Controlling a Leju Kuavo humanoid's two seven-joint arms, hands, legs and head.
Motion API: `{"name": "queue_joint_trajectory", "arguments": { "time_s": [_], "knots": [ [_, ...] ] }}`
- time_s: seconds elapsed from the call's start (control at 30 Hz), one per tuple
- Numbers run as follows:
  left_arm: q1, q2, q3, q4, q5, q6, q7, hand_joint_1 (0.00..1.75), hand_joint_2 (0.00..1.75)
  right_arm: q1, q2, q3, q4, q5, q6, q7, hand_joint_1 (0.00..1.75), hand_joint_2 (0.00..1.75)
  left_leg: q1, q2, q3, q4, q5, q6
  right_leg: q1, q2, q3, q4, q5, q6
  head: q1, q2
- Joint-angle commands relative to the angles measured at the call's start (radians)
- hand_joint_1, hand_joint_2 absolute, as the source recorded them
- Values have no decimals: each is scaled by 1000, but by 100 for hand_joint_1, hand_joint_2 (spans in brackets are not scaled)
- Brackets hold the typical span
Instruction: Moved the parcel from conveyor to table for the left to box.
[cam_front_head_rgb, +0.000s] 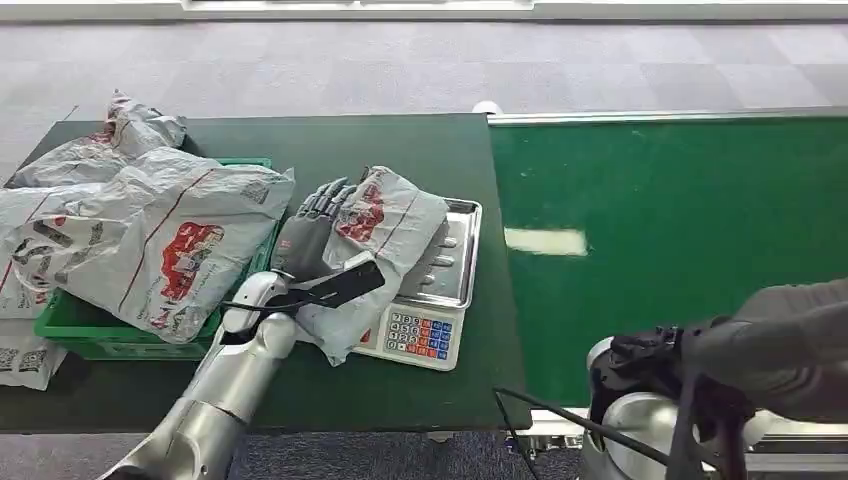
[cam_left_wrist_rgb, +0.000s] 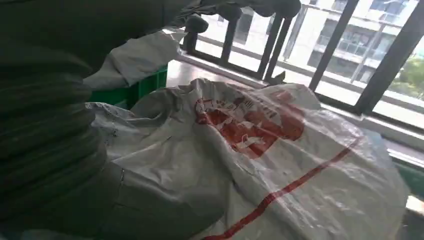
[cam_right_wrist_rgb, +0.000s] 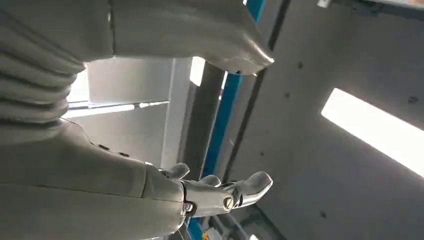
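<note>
- The crumpled grey plastic parcel with red print (cam_front_head_rgb: 385, 245) lies on the silver weighing scale (cam_front_head_rgb: 452, 265) at the dark green table (cam_front_head_rgb: 400, 150)'s right end, its long axis running from the near-left edge toward the far right.
- The left hand (cam_front_head_rgb: 308, 232) rests against the parcel's left side, dark fingers (cam_front_head_rgb: 325, 198) spread along its top; whether they grip it, I cannot tell.
- The right hand (cam_right_wrist_rgb: 215, 192) hangs near the green conveyor belt (cam_front_head_rgb: 680, 230), fingers apart, holding nothing.
- More grey bags fill the green plastic crate (cam_front_head_rgb: 75, 335) at left.
</note>
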Motion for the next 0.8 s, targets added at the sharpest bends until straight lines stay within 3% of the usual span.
{"name": "queue_joint_trajectory", "arguments": {
  "time_s": [0.03, 0.27, 0.47, 0.5, 0.53, 0.8],
  "knots": [
    [-132, 15, -100, 285, -110, -74, 61, 0, 175, 30, 0, 55, 4, 23, 2, 1, 0, 0, 0, -1, 2, -2, 0, 1, 0, -2, 3, -2, 0, 0, 0, 0],
    [-141, 10, -109, 313, -130, -102, 62, 0, 175, 23, 0, 64, 34, 36, 2, 1, 0, 0, 0, 0, 3, -2, 0, 1, 0, -1, 3, -2, 0, 0, 0, 0],
    [-148, 11, -150, 365, -167, -222, 18, 0, 175, 9, 0, 67, 77, 28, 2, 1, 0, 0, 0, 1, 4, -3, 1, 2, 0, -2, 5, -3, 1, 0, 0, 0],
    [-147, 11, -150, 364, -165, -225, 2, 63, 175, 8, 0, 65, 79, 27, 2, 1, 0, 0, 0, 1, 3, -2, 0, 1, 0, -1, 4, -1, 0, 0, 0, 0],
    [-148, 12, -153, 366, -168, -231, -3, 175, 175, 7, 0, 64, 80, 26, 2, 1, 0, 0, 0, 2, 5, -4, 1, 2, 0, -1, 6, -4, 1, 0, 0, 0],
    [-161, 11, -162, 386, -166, -272, -53, 175, 175, 14, 0, 56, 76, 34, 2, 1, 0, 0, -1, -4, 6, -3, 2, 3, 0, -7, 10, -3, 0, 1, 0, 0]
  ]
}}
